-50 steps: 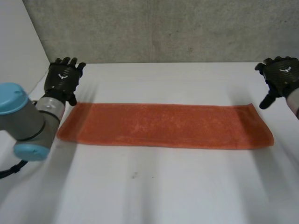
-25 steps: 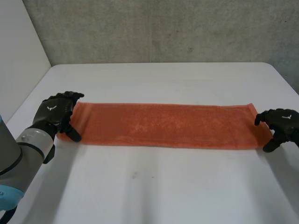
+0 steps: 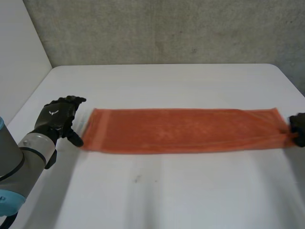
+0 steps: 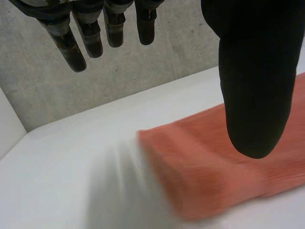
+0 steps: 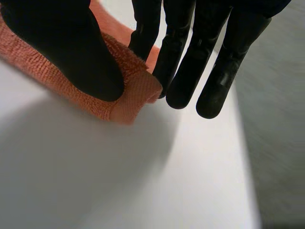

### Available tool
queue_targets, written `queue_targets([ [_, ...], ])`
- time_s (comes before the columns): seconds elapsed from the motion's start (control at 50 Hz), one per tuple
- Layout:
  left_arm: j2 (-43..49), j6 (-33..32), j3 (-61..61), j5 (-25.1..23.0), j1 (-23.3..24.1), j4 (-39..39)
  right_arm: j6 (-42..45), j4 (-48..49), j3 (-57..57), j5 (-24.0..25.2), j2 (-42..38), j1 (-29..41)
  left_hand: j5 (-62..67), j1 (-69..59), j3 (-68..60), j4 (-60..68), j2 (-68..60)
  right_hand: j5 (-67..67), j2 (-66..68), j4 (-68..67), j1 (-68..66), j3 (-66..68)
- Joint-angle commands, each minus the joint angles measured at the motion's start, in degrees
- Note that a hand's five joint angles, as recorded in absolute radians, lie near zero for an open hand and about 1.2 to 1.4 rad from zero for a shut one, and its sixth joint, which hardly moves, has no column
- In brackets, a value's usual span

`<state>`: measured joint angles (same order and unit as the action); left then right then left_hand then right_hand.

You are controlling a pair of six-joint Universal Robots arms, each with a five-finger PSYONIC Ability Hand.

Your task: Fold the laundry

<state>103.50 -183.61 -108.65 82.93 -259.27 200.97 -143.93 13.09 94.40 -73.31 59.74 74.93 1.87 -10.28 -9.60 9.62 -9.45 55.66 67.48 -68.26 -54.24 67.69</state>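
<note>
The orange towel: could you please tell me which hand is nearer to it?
Right. The right hand pinches the orange towel at one end; the left hand is open just beside the opposite end, holding nothing.

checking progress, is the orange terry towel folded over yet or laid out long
Laid out long: orange towel flat on white table, right hand pinching one end.

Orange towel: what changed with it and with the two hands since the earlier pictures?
The orange towel slid toward the robot's right, away from the left hand, which came down at its left end and is now open beside it. The right hand came down too, pinched the right end and pulled it outward. The towel stayed a flat long strip on the white table.
</note>
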Motion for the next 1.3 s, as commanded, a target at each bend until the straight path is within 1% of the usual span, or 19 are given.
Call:
queue_targets([
  [0.02, -0.14, 0.01, -0.07, 0.04, 0.17, -0.14, 5.05, -1.05, -6.06, -7.37, 0.98, -6.55, -1.87, 0.28, -0.40, 0.38, -0.55, 14.34, 12.52, -11.74, -25.76, 12.31],
  [0.1, -0.23, 0.01, -0.07, 0.04, 0.17, -0.14, 6.55, -2.19, -8.36, -7.20, 1.25, -6.29, -1.87, 0.28, -0.40, 0.38, -0.55, 14.34, 12.52, -11.74, -25.76, 12.31],
  [0.16, -0.23, 0.09, -0.07, 0.12, 0.08, -0.14, 4.97, -3.42, -11.26, -7.29, 2.83, -0.49, -1.87, 0.28, -0.40, 0.38, -0.55, 14.34, 12.52, -11.74, -25.76, 12.31],
  [0.2, -0.32, 0.09, -0.07, 0.12, 0.08, -0.14, 2.09, -4.04, -13.89, -7.03, 5.98, 7.73, -1.87, 0.28, -0.40, 0.38, -0.55, 14.34, 12.52, -11.74, -25.76, 12.31],
  [0.26, -0.32, 0.09, -0.07, 0.12, 0.00, -0.14, 0.58, -4.04, -14.86, -6.85, 6.79, 11.81, -1.87, 0.28, -0.40, 0.38, -0.55, 14.34, 12.52, -11.74, -25.76, 12.31],
  [0.32, -0.32, 0.09, -0.07, 0.12, 0.00, -0.14, -1.71, -3.60, -16.44, -5.97, 7.40, 19.90, -1.87, 0.28, -0.40, 0.38, -0.55, 14.34, 12.52, -11.74, -25.76, 12.31],
  [0.36, -0.32, 0.09, -0.07, 0.12, 0.08, -0.14, -2.15, -3.34, -18.28, -3.00, 6.53, 29.25, -1.87, 0.28, -0.40, 0.38, -0.55, 14.34, 12.52, -11.74, -25.76, 12.31],
  [0.38, -0.32, 0.09, -0.07, 0.12, 0.08, -0.14, -2.15, -3.34, -18.29, -2.98, 6.53, 29.30, -1.87, 0.28, -0.40, 0.38, -0.55, 14.34, 12.52, -11.74, -25.76, 12.31],
  [0.52, -0.32, 0.09, -0.16, 0.21, 0.17, -0.23, -2.32, -3.25, -21.80, 4.75, -2.94, 48.26, -1.87, 0.28, -0.40, 0.38, -0.55, 14.34, 12.52, -11.74, -25.76, 12.31],
  [0.68, -0.32, 0.09, -0.16, 0.12, 0.35, -0.14, -1.88, -3.34, -24.35, 5.11, -12.97, 55.57, -1.87, 0.28, -0.40, 0.38, -0.55, 14.34, 12.52, -11.74, -25.76, 12.31],
  [0.7, -0.32, 0.09, -0.16, 0.12, 0.35, -0.14, -1.88, -3.34, -24.35, 5.11, -12.99, 55.58, -1.87, 0.28, -0.40, 0.38, -0.55, 14.34, 12.52, -11.74, -25.76, 12.31],
  [0.74, -0.32, 0.09, -0.07, 0.04, 0.52, -0.14, -2.06, -3.60, -24.97, 4.15, -13.69, 55.85, -1.87, 0.28, -0.40, 0.38, -0.55, -36.11, -37.93, 38.72, 24.69, -38.14],
  [0.76, -0.32, 0.09, 0.01, -0.05, 0.70, -0.14, -2.06, -3.60, -24.97, 4.14, -13.69, 55.85, -1.87, 0.28, -0.40, 0.38, -0.55, -36.40, -38.21, 39.00, 24.98, -38.43],
  [0.78, -0.23, 0.01, 0.27, -0.05, 0.87, -0.14, -2.32, -3.69, -24.88, 2.92, -13.08, 55.50, -1.87, 0.28, -0.40, 0.38, -0.55, -54.89, -56.70, 57.49, 43.47, -56.92],
  [0.92, 0.21, -0.08, 2.91, -0.49, 2.37, -0.05, -5.22, -5.01, -22.33, -5.53, -3.49, 52.77, -1.87, 0.28, -0.40, 0.38, -0.55, -55.66, -57.48, 58.26, 44.24, -57.69],
  [1.0, 2.92, -0.43, 7.55, -0.58, 7.89, -0.05, -10.39, -7.72, -15.15, -9.39, 2.73, 44.10, -1.87, 0.28, -0.40, 0.38, -0.55, -55.66, -57.48, 58.26, 44.24, -57.69],
  [1.18, 12.42, -0.61, 18.29, -0.23, 17.13, -0.05, -13.84, -9.40, 0.17, -7.90, 8.99, 32.64, -1.87, 0.28, -0.40, 0.38, -0.55, -55.66, -57.48, 58.26, 44.24, -57.69],
  [1.22, 17.23, -0.70, 22.49, -0.14, 19.76, -0.31, -13.92, -5.99, 5.50, -4.41, 9.69, 27.13, -1.87, 0.28, -0.40, 0.38, -0.55, -51.28, -53.09, 53.88, 39.86, -53.31],
  [1.3, 21.21, -0.70, 25.33, -0.05, 21.00, -0.31, -14.01, -2.63, 9.39, -0.08, 9.60, 23.59, -1.87, 0.28, -0.40, 0.38, -0.55, -44.64, -46.46, 47.25, 33.22, -46.67],
])
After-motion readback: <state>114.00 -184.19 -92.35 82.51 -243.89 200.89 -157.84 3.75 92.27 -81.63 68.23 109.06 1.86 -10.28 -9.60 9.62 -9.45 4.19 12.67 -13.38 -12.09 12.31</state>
